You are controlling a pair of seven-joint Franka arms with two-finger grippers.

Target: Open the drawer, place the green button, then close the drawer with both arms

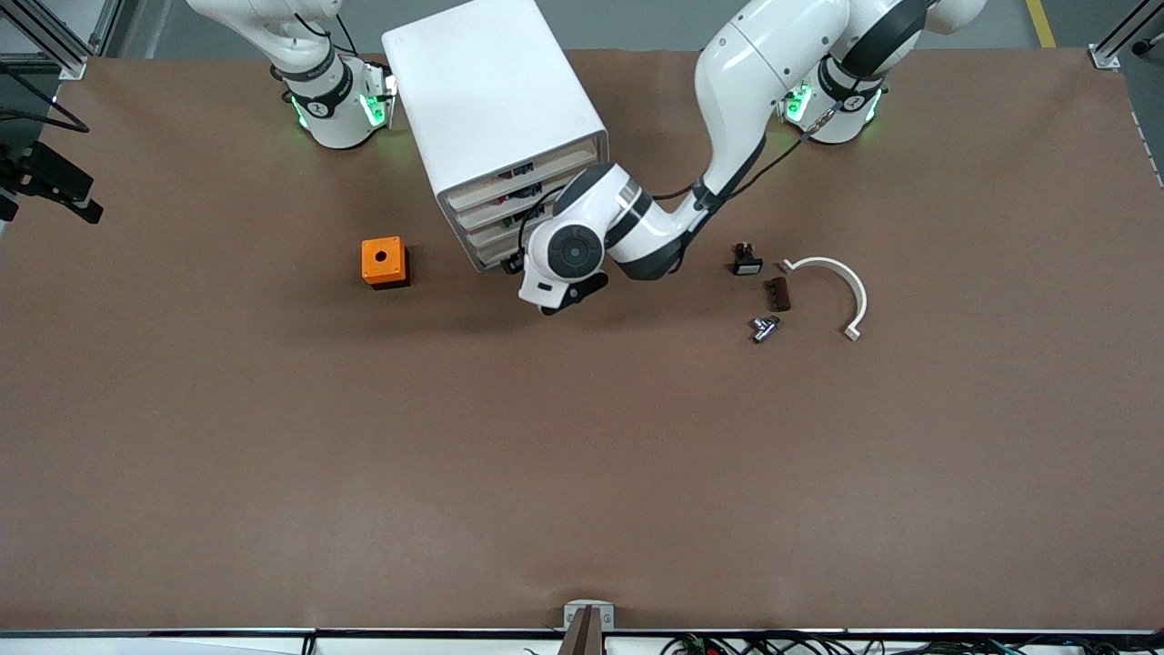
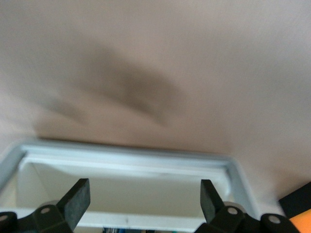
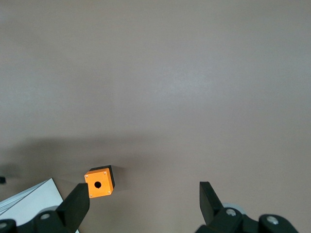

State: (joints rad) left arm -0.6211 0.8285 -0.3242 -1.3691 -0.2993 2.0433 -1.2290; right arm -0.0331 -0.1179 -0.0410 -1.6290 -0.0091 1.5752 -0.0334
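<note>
The white cabinet (image 1: 496, 109) stands near the robots' bases, its four drawers (image 1: 498, 235) facing the front camera. The left arm's wrist (image 1: 573, 253) sits in front of the lower drawers and hides its gripper there. In the left wrist view the left gripper (image 2: 144, 199) is open, its fingers (image 2: 77, 196) spread over a shallow white tray (image 2: 126, 158) whose inside looks bare. I cannot tell which drawer this is. The right gripper (image 3: 143, 204) is open and empty, high over the table. No green-capped button shows in any view.
An orange box with a round hole (image 1: 384, 262) sits beside the cabinet toward the right arm's end; it also shows in the right wrist view (image 3: 100, 183). Toward the left arm's end lie a black switch (image 1: 746, 260), a brown block (image 1: 778, 294), a grey metal part (image 1: 764, 328) and a white curved piece (image 1: 845, 271).
</note>
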